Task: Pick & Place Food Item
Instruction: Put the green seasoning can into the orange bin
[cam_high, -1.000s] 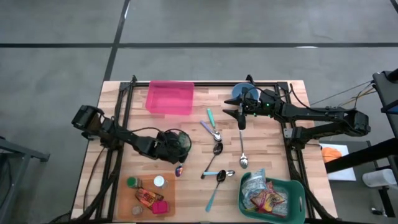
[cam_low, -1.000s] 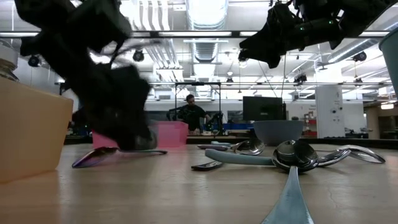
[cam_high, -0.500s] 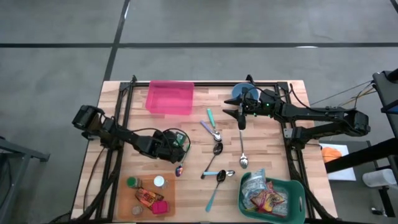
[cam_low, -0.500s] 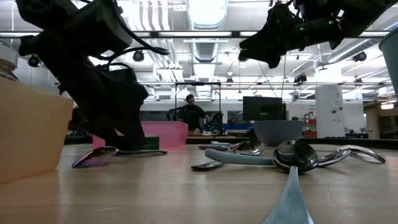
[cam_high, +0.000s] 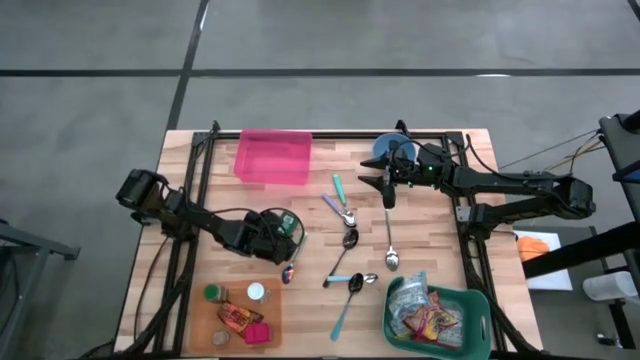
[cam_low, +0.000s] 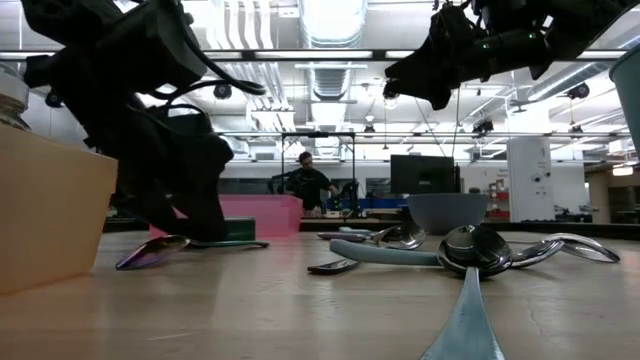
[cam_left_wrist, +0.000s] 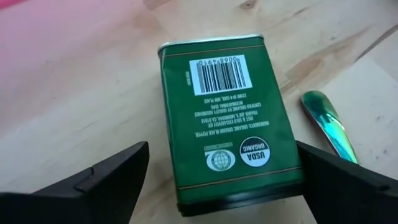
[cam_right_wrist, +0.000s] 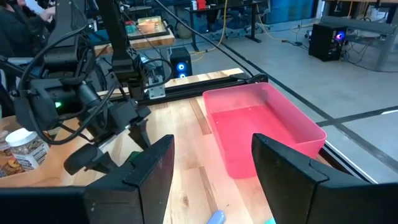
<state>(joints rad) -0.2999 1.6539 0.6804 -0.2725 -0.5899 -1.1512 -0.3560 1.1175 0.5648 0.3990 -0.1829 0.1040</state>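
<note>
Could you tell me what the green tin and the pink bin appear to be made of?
Green tin: likely painted metal, judging by its glossy printed face and bare silvery rim. Pink bin: probably plastic, given its uniform, slightly translucent pink walls with rounded, moulded-looking corners.

Your work surface is a light wooden butcher-block table (cam_high: 430, 225) w/ black rails at both sides. Lying on it: pink rectangular plastic bin (cam_high: 273, 157), far edge; blue round bowl (cam_high: 385, 150) beside it; scattered metal spoons (cam_high: 390, 240) at centre; green flat rectangular tin (cam_left_wrist: 227, 118) lying label-up, iridescent spoon (cam_left_wrist: 326, 121) just beside; tan tray (cam_high: 238, 317) w/ small jars, near-left; green plastic basket (cam_high: 475, 305) w/ snack packets, near-right.
</note>
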